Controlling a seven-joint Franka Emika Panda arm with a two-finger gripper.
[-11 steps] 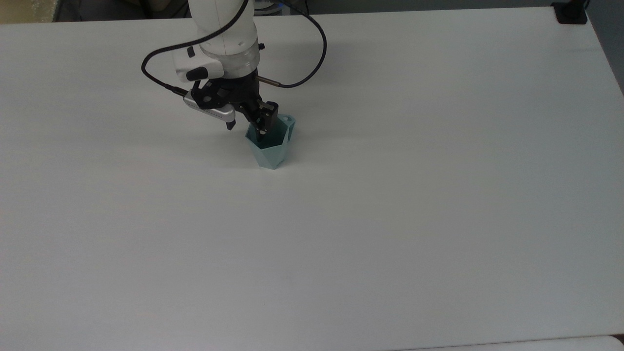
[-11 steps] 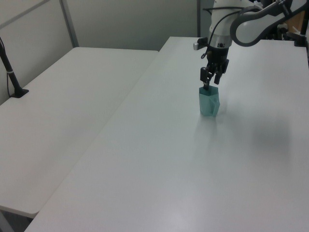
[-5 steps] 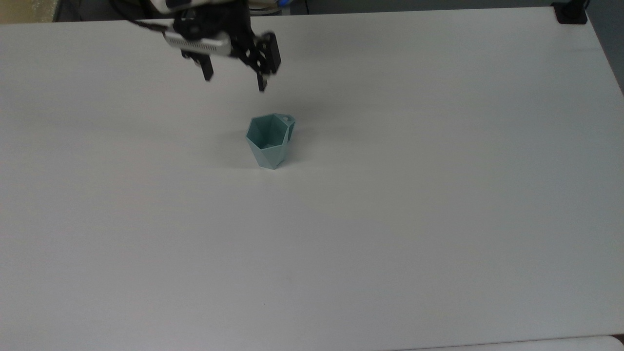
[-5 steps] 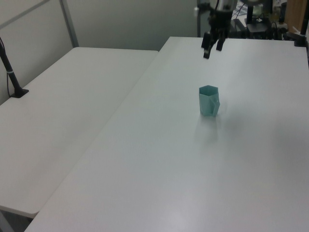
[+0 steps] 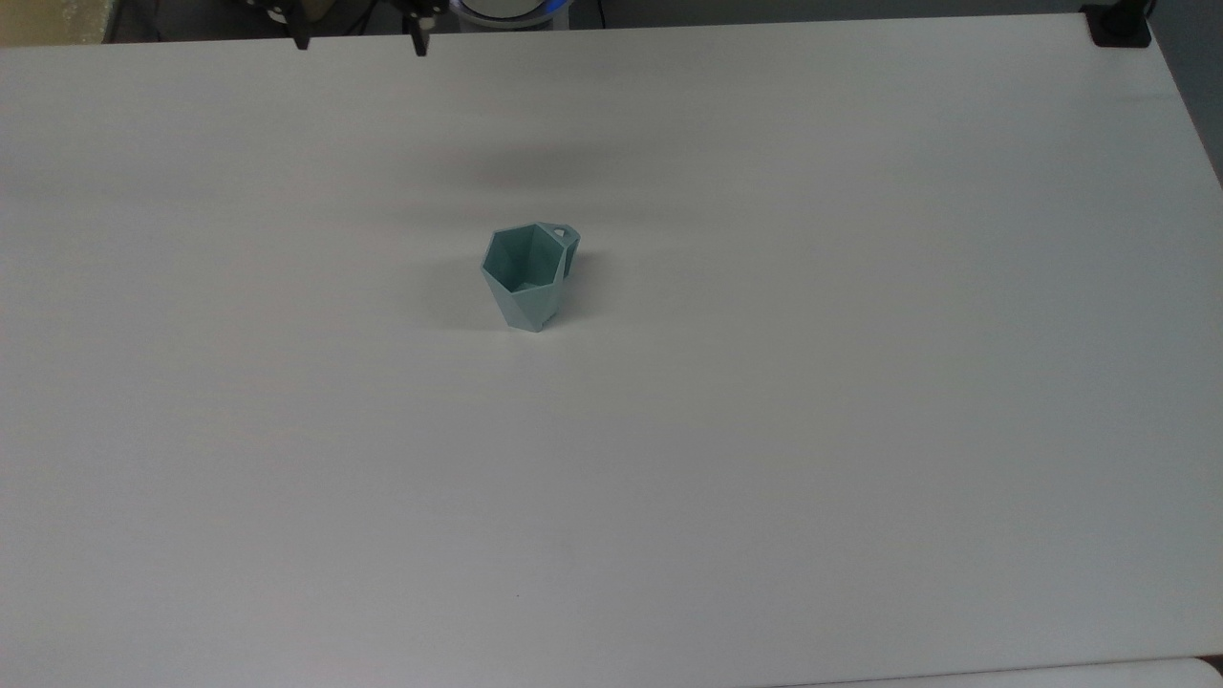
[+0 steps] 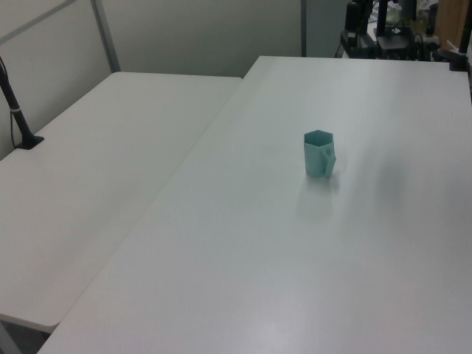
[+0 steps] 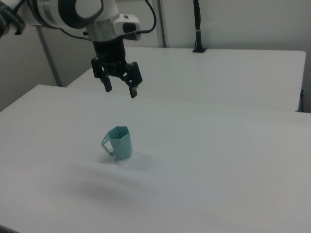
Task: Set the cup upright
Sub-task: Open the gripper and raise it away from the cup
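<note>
The pale teal faceted cup (image 5: 524, 277) stands upright on the white table (image 5: 764, 430), mouth up, with its small handle toward the top view's upper right. In the left view the cup (image 6: 318, 153) stands alone mid-table. In the right view the cup (image 7: 119, 142) shows its handle on the right view's left. My gripper (image 7: 120, 89) hangs well above and behind the cup, open, with nothing between its fingers. Two dark fingertips (image 5: 417, 40) poke in at the top view's upper edge.
A second white table (image 6: 110, 162) adjoins on the left view's left, with a black post (image 6: 18, 110) clamped on it. A black clamp (image 5: 1118, 24) sits at the top view's upper right corner. Dark equipment (image 6: 376, 29) stands behind the table's far edge.
The gripper let go of the cup's rim, rose and pulled back toward the table's far edge. The cup stayed upright in the same spot.
</note>
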